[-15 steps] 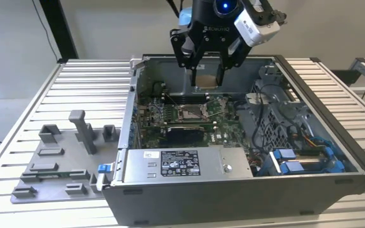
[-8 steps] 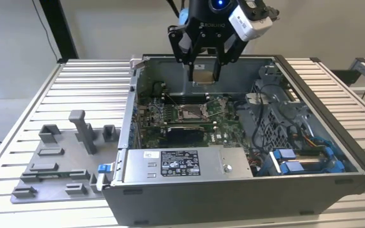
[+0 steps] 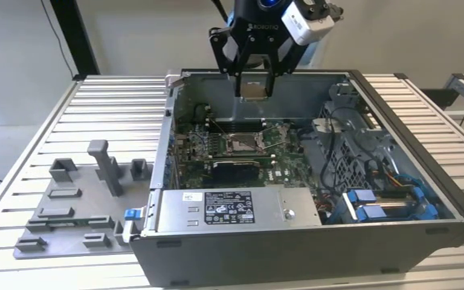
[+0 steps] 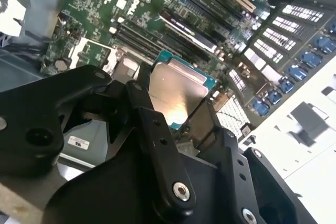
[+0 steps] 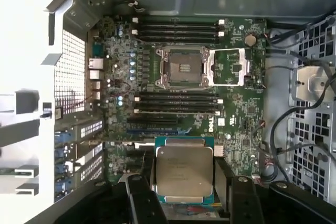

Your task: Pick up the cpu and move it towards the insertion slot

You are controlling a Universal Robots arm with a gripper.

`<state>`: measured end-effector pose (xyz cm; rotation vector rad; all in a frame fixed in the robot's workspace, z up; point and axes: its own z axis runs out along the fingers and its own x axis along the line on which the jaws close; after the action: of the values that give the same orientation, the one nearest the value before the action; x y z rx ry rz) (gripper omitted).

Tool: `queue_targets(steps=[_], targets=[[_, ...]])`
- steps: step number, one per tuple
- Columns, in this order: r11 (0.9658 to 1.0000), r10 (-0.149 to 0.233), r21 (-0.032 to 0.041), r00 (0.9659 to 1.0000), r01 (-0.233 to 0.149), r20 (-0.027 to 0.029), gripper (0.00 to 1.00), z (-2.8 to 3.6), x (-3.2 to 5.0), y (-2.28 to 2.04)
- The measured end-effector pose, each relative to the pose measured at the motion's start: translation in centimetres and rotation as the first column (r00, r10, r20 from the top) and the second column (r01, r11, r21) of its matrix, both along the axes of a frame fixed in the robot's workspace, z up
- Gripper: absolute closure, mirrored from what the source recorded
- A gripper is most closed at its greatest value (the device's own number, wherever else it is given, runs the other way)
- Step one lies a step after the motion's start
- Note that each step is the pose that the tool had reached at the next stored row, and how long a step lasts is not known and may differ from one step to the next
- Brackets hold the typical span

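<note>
My gripper (image 3: 255, 88) hangs above the open computer case, shut on the cpu (image 3: 255, 90), a thin silvery square chip with a green rim. Both wrist views show the cpu (image 5: 184, 170) (image 4: 176, 88) clamped between the black fingers (image 5: 140, 200), lifted well above the motherboard. The insertion slot (image 5: 181, 67) is a square metal-framed socket with a brownish pin grid, its retention frame swung open beside it. In the exterior view the insertion slot (image 3: 241, 142) lies below the gripper, slightly toward the view's left and nearer the camera.
The computer case (image 3: 425, 199) stands on a ribbed metal table (image 3: 119, 115). A grey plastic tray with posts (image 3: 79, 199) sits at the exterior view's left. Cables and blue drive brackets (image 3: 377, 205) fill the case's right side; a power supply (image 3: 232, 208) spans its front.
</note>
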<state>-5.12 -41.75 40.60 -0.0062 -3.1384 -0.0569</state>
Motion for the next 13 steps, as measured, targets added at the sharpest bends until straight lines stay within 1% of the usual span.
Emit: queue_targets(steps=[2, 4, 13], targets=[[1.0000, 0.000, 0.0001, 1.0000, 0.000, 0.0001, 1.00, -0.05, -0.03, 0.61], [1.0000, 0.000, 0.0000, 1.0000, 0.000, 0.0000, 1.00, -0.10, -0.03, 1.32], [1.0000, 0.000, 0.0001, 1.0000, 0.000, 0.0001, 1.00, -0.30, -0.03, 5.01]])
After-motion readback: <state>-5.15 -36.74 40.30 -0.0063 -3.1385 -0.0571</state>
